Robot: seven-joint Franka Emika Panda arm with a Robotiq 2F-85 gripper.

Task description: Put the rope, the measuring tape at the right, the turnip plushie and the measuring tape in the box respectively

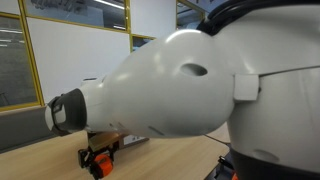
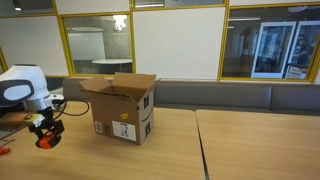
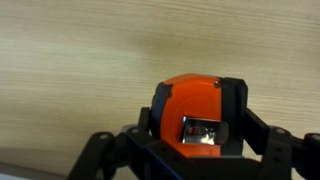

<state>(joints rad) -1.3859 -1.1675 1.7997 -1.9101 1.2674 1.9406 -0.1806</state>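
While the white robot arm (image 2: 22,85) reaches low over the pale wooden table (image 2: 150,150), its black two-fingered gripper (image 3: 198,128) is closed on a squat orange-and-black measuring tape (image 3: 195,100). In the wrist view the jaws stand only as far apart as the tape case is wide, and the dark fingers (image 3: 275,145) press on its two opposite sides; a shiny metal patch shows on the case's near face. Both exterior views show the same orange case clamped at the gripper tip (image 1: 98,160) (image 2: 45,132), above the tabletop. The case hangs clear of the wood.

A brown cardboard box (image 2: 122,108) stands upright on the same table, near the gripper but apart from it. Its top flaps are folded open and a printed label shows on its front wall. From this angle the inside of the box is hidden, so its contents cannot be told.
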